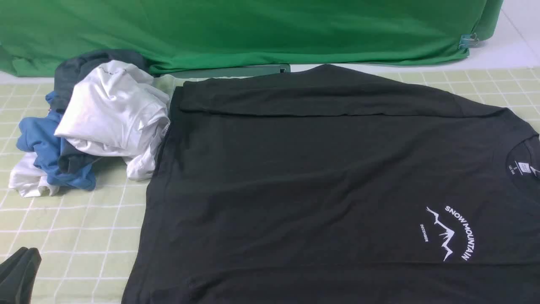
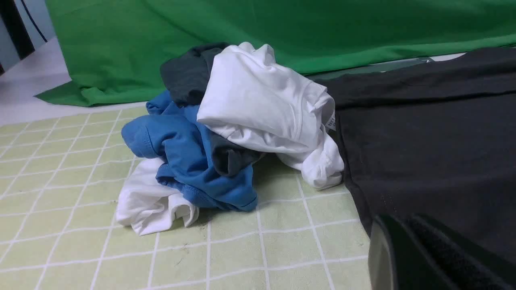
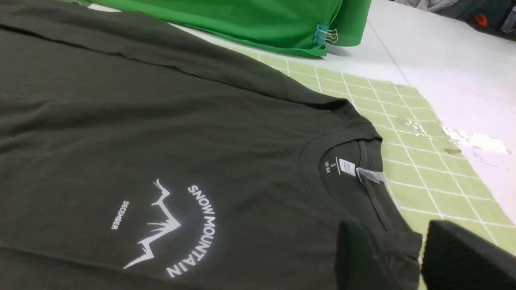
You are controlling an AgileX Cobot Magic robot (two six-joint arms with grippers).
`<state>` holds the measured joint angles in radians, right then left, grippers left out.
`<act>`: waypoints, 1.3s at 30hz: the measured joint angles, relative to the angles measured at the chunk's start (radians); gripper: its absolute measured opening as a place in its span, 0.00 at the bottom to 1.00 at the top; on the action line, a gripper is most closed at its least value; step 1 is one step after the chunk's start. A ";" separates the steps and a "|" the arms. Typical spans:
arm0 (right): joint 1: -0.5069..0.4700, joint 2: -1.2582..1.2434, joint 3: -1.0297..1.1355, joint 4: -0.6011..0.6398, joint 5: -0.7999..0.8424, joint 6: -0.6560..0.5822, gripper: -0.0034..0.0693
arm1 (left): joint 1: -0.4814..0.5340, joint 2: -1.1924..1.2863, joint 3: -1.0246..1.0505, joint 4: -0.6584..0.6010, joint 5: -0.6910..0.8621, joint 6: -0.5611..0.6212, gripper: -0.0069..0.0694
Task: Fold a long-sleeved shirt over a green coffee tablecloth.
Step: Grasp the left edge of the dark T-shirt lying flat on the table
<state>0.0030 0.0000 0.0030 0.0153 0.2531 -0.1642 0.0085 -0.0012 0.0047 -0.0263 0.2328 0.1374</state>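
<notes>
1. Long-sleeved shirt (image 1: 320,181): black, flat, front up on the green coffee tablecloth (image 1: 84,219). It covers the cloth's middle and right. Collar points to the bench's right edge, hem to the left.
2. Far sleeve (image 1: 320,99) is folded in across the body along the shirt's far side. White SNOW MOUNTAIN print (image 1: 451,232) sits on the chest near the collar, white neck label (image 3: 347,167) inside it.
3. Right gripper (image 3: 399,231): fingers (image 3: 463,257) stand apart, and the shirt's shoulder edge by the collar lies below them. It's not pinched.
4. Left gripper (image 1: 19,270): raised at the near left corner over bare cloth, near the hem but not touching it; fingers pressed together.
5. Pile at the cloth's far left: white shirt (image 1: 114,109), blue garment (image 1: 42,143), dark grey garment (image 1: 80,67). The white shirt touches the black hem.
6. Plain green fabric (image 1: 253,29) runs along the far edge, with a binder clip (image 1: 466,41) at its right end. White bench (image 1: 506,55) shows beyond the cloth.
</notes>
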 joint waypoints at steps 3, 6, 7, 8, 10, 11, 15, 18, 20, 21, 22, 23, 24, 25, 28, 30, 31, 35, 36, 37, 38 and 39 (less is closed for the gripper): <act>0.000 0.000 0.000 0.000 0.000 0.000 0.38 | 0.000 0.000 0.000 0.000 0.000 0.000 0.11; 0.000 0.000 0.000 0.000 0.000 0.000 0.38 | 0.000 0.000 0.000 0.000 0.000 0.000 0.11; 0.000 0.000 0.000 0.000 0.000 0.000 0.38 | 0.000 0.000 0.000 0.000 0.000 0.000 0.11; 0.000 0.000 0.000 0.000 0.000 0.000 0.38 | 0.000 0.000 0.000 0.000 0.000 0.000 0.11; 0.000 0.000 0.000 0.000 -0.001 0.000 0.38 | 0.000 0.000 0.000 0.000 0.000 0.000 0.11; 0.000 0.000 0.000 0.000 0.000 0.000 0.38 | 0.000 0.000 0.000 0.000 0.000 0.000 0.11; 0.000 0.000 0.000 0.000 0.000 0.000 0.38 | 0.000 0.000 0.000 0.000 0.000 0.000 0.11; 0.000 0.000 0.000 0.000 0.000 0.000 0.38 | 0.000 0.000 0.000 0.001 0.000 0.000 0.11; 0.000 0.000 0.000 0.000 0.000 0.000 0.38 | 0.000 0.000 0.000 0.021 -0.001 0.001 0.11; 0.000 0.000 0.000 0.000 0.000 0.000 0.38 | 0.000 0.000 0.000 0.026 -0.010 0.000 0.11; 0.000 0.000 0.000 0.000 0.000 0.000 0.38 | 0.000 0.000 0.000 0.015 -0.027 -0.005 0.11; 0.000 0.000 0.000 0.000 0.000 0.000 0.38 | 0.000 0.000 0.000 -0.013 -0.065 -0.018 0.11; 0.000 0.000 0.000 0.000 0.000 0.000 0.38 | 0.000 0.000 0.000 -0.027 -0.071 -0.021 0.11; 0.000 0.000 0.000 0.000 0.000 0.000 0.38 | 0.000 0.000 0.000 -0.055 -0.102 -0.035 0.11; 0.000 0.000 0.000 0.000 0.000 0.000 0.38 | 0.000 0.000 0.000 -0.228 -0.239 -0.104 0.11; 0.000 0.000 0.000 0.000 0.000 0.000 0.38 | 0.000 0.000 0.000 -0.300 -0.333 -0.137 0.11; 0.000 0.000 0.000 0.000 -0.001 0.000 0.38 | 0.000 0.000 0.000 -0.314 -0.367 -0.151 0.11; 0.000 0.000 0.000 0.000 -0.003 -0.001 0.38 | 0.000 0.000 0.000 -0.332 -0.518 -0.182 0.11; 0.000 0.000 0.000 0.000 -0.014 0.006 0.38 | 0.000 0.000 0.000 -0.333 -0.647 -0.222 0.11; 0.000 0.000 0.000 0.001 -0.020 0.009 0.38 | 0.000 0.000 0.000 -0.333 -0.647 -0.229 0.11; 0.000 0.000 0.001 0.016 -0.049 0.042 0.38 | 0.000 0.000 -0.005 -0.326 -0.773 -0.300 0.11; 0.000 0.000 0.001 0.028 -0.082 0.082 0.38 | 0.000 0.000 -0.025 -0.322 -0.796 -0.339 0.11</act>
<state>0.0030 0.0000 0.0038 0.0433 0.1714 -0.0820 0.0085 -0.0015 -0.0199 -0.3482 -0.5629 -0.2021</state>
